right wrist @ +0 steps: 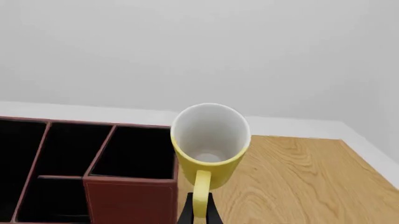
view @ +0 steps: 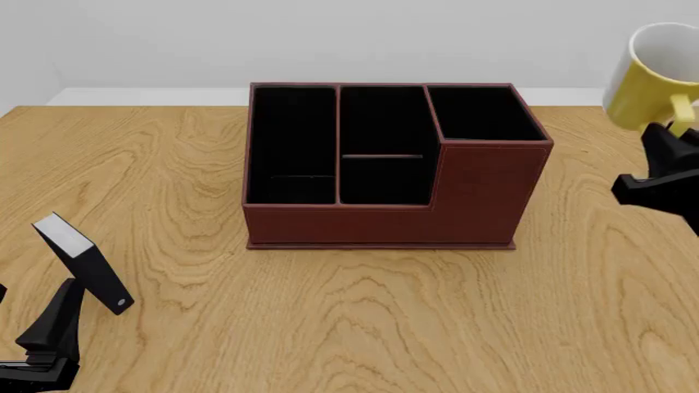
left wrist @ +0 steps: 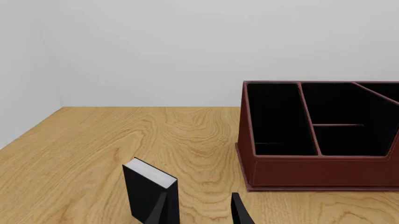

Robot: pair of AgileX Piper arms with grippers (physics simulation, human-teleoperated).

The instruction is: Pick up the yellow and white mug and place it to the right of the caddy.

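Note:
The yellow and white mug (view: 653, 75) hangs in the air at the far right, tilted so its white inside faces the camera. It is above the table and to the right of the caddy (view: 382, 223). My right gripper (view: 682, 129) is shut on its yellow handle from below. In the right wrist view the mug (right wrist: 210, 140) is just past the fingertips of the right gripper (right wrist: 201, 213), beside the caddy's taller corner (right wrist: 128, 196). My left gripper (view: 33, 321) is low at the front left, open and holding nothing. In its wrist view, the left gripper (left wrist: 201, 213) points toward the bare table left of the caddy.
A small black-and-white book-like block (view: 83, 264) stands tilted on the table by my left gripper's fingers; in the left wrist view the block (left wrist: 148, 186) is close to one finger. Bare wooden tabletop (view: 611, 295) lies to the right of the caddy.

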